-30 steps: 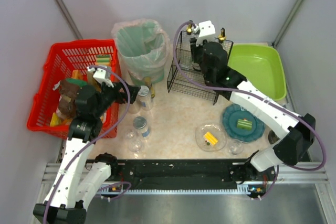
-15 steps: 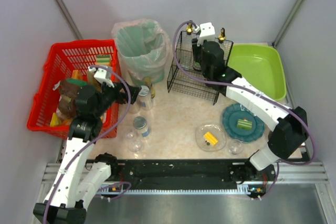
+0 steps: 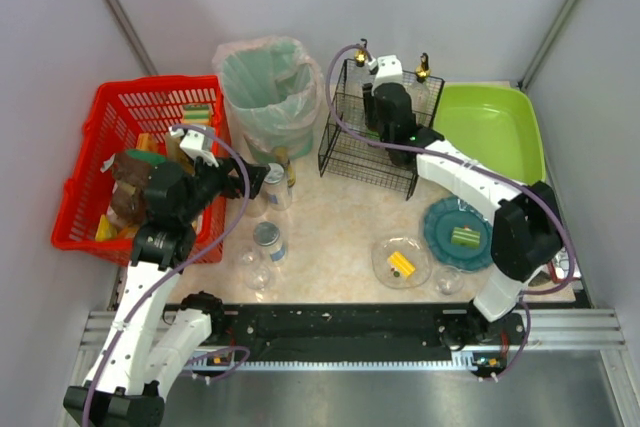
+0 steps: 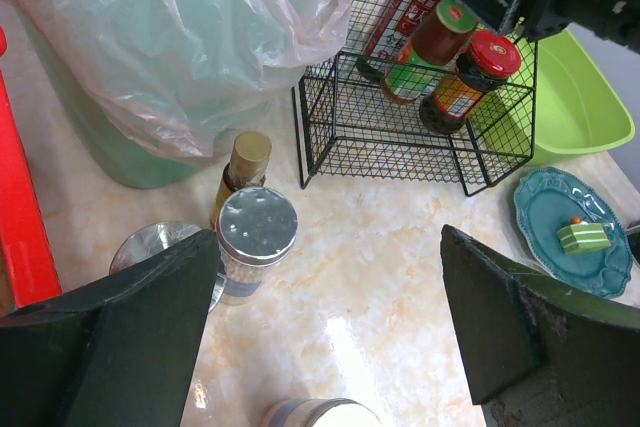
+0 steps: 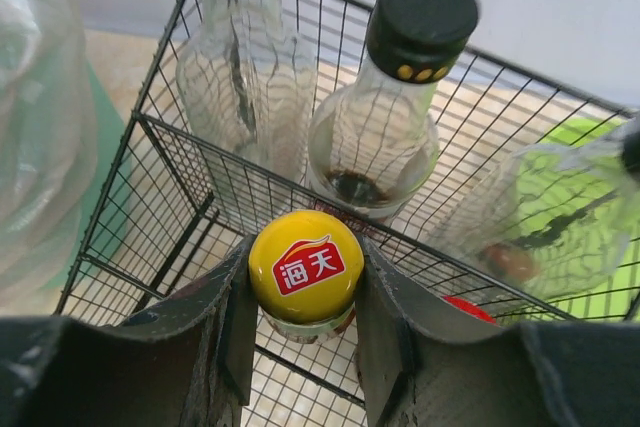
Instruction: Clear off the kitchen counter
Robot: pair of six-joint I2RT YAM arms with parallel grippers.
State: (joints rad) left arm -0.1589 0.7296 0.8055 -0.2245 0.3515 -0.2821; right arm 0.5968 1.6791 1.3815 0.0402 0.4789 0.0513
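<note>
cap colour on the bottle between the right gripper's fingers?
Yellow, with a red logo patch. The cap shows best in the right wrist view.

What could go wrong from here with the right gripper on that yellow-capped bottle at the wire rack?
1. The right gripper seems to pinch the yellow-capped bottle only at its neck, so it may swing or slip loose.
2. The black-capped bottle and clear bottle stand close in the wire rack; a sideways move could knock them.
3. The open left gripper hovers by the silver-lidded can; a careless sweep might topple it.
</note>
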